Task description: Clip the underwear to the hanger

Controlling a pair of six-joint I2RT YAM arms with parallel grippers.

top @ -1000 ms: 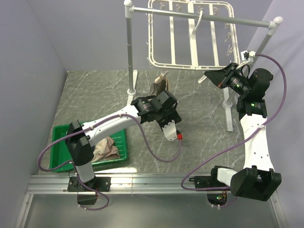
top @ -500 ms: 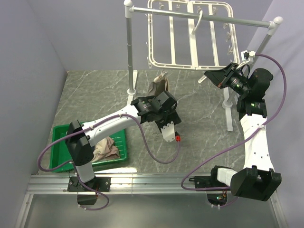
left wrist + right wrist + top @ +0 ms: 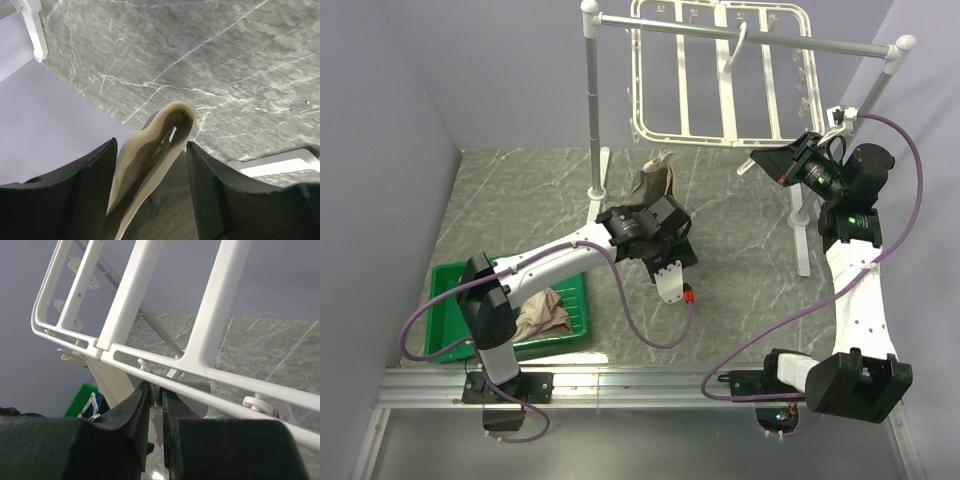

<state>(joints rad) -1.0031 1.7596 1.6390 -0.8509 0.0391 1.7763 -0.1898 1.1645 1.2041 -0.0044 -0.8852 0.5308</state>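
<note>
The green tray (image 3: 450,280) by my left base holds a paler garment (image 3: 542,312), which isn't my concern. Past it, the left gripper (image 3: 152,150) has its fingers open around the underwear (image 3: 145,190), which hangs in the air above the marble table (image 3: 240,60) with one end clipped to the hanger (image 3: 215,305). Its long axis runs out along the fingers, and the folded beige waistband leads, pointing up and away toward the frame's bottom rail. Farther off, the right gripper (image 3: 156,390) sits against that rail with its fingers drawn nearly together (I can't tell whether a clip is nipped between them). I judge this to be the step before the second clip, with the garment fetched and one end already clipped. The next move calls for closing the left fingers and bringing the free waistband edge up to a clip at the right gripper, keeping the fold taut so it goes in cleanly.
</note>
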